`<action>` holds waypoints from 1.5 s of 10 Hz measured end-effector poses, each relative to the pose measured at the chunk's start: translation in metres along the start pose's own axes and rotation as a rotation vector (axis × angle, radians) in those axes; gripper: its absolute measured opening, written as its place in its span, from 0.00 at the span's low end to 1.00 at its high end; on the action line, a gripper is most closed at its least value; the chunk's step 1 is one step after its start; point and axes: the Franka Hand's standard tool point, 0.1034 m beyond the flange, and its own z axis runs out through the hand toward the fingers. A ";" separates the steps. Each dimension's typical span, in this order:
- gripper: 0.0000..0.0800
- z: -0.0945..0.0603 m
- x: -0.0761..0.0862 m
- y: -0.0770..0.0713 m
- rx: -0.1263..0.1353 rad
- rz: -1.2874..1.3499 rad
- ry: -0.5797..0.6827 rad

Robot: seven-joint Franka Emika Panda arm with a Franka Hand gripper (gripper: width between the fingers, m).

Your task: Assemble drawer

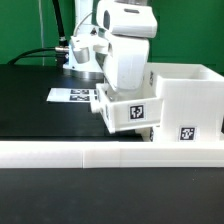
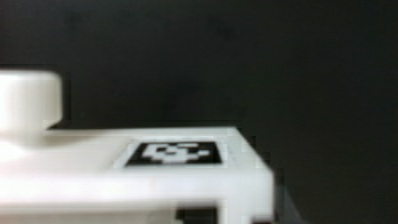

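The small open-topped white box with a square marker on its face sits tilted, a little off the table, its far end against the open side of the larger white casing. The casing stands at the exterior view's right, with a marker low on its front. My gripper reaches down into the box and its fingers are hidden by the hand and the box wall. In the wrist view the box's marked face fills the lower part, blurred and pressed close to the jaws. A white rounded part rises beside it.
A long low white border wall runs across the front of the black table. The marker board lies flat behind the box, at the exterior view's left. Cables hang behind the arm.
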 end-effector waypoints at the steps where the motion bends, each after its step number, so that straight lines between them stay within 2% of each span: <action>1: 0.06 0.000 -0.001 -0.001 0.001 0.025 0.002; 15: 0.06 -0.001 0.003 0.003 0.001 0.093 -0.006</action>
